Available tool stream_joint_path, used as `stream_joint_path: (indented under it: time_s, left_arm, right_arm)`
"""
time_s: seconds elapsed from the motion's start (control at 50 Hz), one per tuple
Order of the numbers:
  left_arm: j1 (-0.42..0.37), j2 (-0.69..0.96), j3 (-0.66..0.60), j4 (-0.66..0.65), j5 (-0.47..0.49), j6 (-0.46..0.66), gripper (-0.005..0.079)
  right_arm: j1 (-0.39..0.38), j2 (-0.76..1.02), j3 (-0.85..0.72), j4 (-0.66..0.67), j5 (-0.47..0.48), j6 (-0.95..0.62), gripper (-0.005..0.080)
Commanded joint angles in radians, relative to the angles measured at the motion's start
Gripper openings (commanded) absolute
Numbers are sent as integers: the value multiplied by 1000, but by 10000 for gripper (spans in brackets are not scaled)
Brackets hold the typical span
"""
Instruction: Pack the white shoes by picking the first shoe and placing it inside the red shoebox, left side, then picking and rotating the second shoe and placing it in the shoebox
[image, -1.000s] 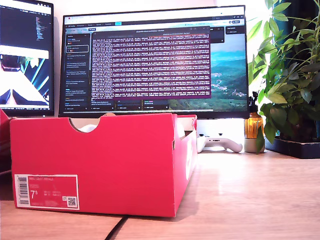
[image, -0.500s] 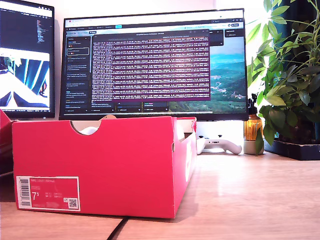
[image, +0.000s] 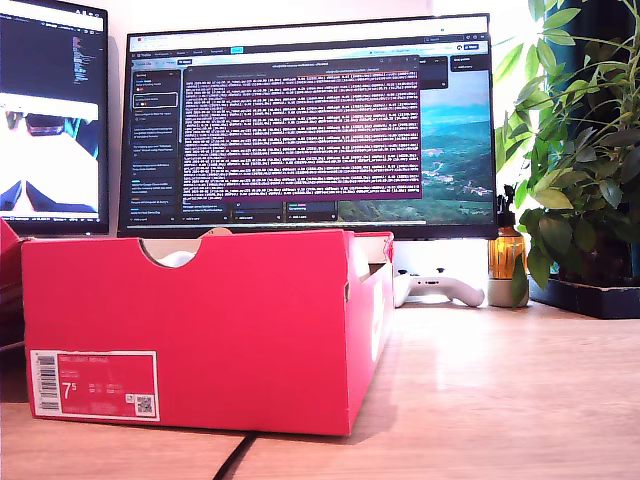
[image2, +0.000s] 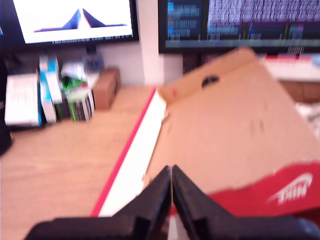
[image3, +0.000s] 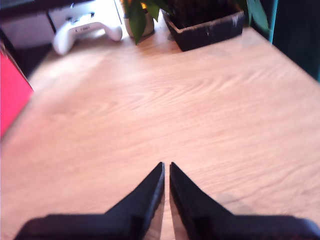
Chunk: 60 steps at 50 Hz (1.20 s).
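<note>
**Both end effectors empty; find the shoe before reaching**

My second end effector (image3: 166, 167) hovers over the bare counter (image3: 200, 110) with its jaws pressed together and nothing between them. A sliver of the box (image3: 10, 85) shows at the edge of its view, and the controller (image3: 85, 29) and a plant pot (image3: 210, 22) lie beyond. My first end effector (image2: 171, 175) is likewise clenched and empty. It hangs above brown cardboard with a red logo patch, probably the box's lid or its inside, but the blur leaves that unsettled.

In the exterior view the box (image: 200, 330) stands on the counter at the view's left, its label (image: 92, 382) facing the camera. Through the notch (image: 170, 250) a white shape (image: 178, 258) shows, very likely a shoe already inside. No other shoe is clearly in sight, and neither arm appears in this view. Behind stand the monitor (image: 310, 120) and the plant (image: 580, 150).

As I judge it, one shoe may still be to come. To do that well:
- Part the jaws before descending, not at contact.
- Take the shoe by the heel collar or midfoot, where the leather gives a firm edge.
- Lift it over the box wall, turn it heel-to-toe against its mate, then lower it flat.
- Do not mistake the white controller for a shoe.
</note>
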Motion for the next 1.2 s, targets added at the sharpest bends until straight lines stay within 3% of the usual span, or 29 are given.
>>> stream_joint_path:
  time_s: [0.0, 0.1, 0.44, 0.64, 0.74, 0.88, 1.08, 1.18]
  left_arm:
    - [2, -2, -31, 8, 0, -19, -19]
    - [2, -2, -31, 8, -2, -19, -19]
    - [2, -2, -31, -5, -30, -30, -19]
    - [2, -2, -31, -21, -63, -30, -19]
    - [2, -2, -31, -23, -67, -30, -19]
    - [2, -2, -31, -31, -66, -31, -19]
    - [1, -2, -31, -66, -66, -30, -19]
    - [1, -2, -31, -87, -66, -30, -19]
  right_arm:
    - [9, -3, -24, 37, 0, -51, 0]
    - [10, -26, -24, 23, 2, -187, 0]
    - [11, -100, -27, -4, -16, -224, 0]
    - [11, -117, -29, 14, -96, -258, 0]
    - [11, -177, -29, 95, -146, -238, 0]
    - [10, -203, -20, 238, -140, -229, 0]
    - [10, -204, -18, 234, -94, -256, 0]
    - [10, -204, -18, 185, -25, -257, 0]
